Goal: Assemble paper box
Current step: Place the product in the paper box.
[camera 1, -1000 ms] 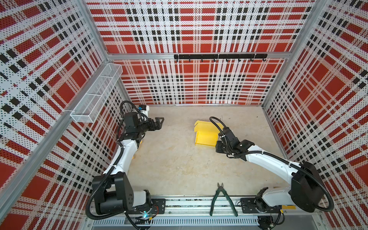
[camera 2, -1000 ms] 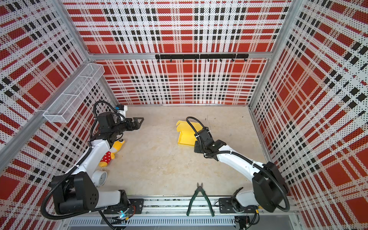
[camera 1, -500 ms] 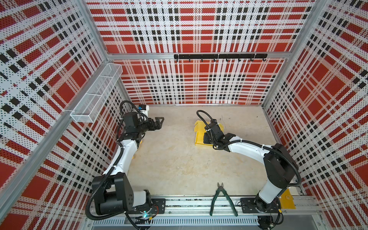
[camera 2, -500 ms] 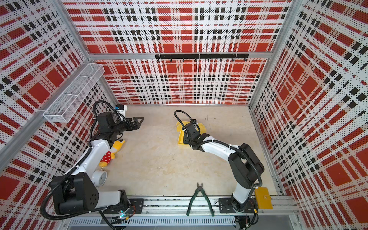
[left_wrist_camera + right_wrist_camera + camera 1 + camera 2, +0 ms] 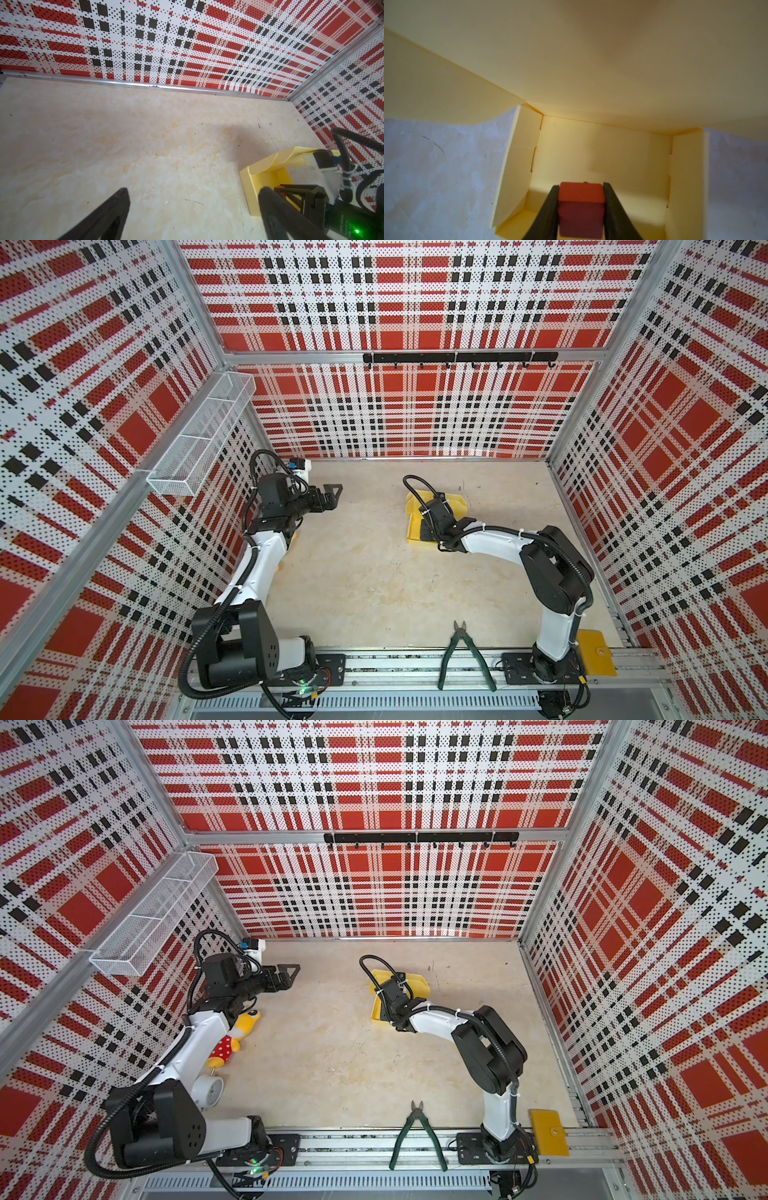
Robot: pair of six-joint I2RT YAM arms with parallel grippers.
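Right hand [image 5: 580,187] has swung in from beside paper box [image 5: 412,526], now over its open tray, mid-frame in both top views. Clenched on red block [image 5: 581,205], seemingly loading it; box walls up, lid flap unclosed. Left hand [image 5: 332,497] released, idle, left of frame.

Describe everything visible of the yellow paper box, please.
The paper box is pale yellow thin card, half assembled: a floor, two low side walls folded up with slots at their creases, and a large lid flap bending over it. It lies on the beige table, right of centre. The right gripper, shut on a red block, reaches inside; contact is unclear.
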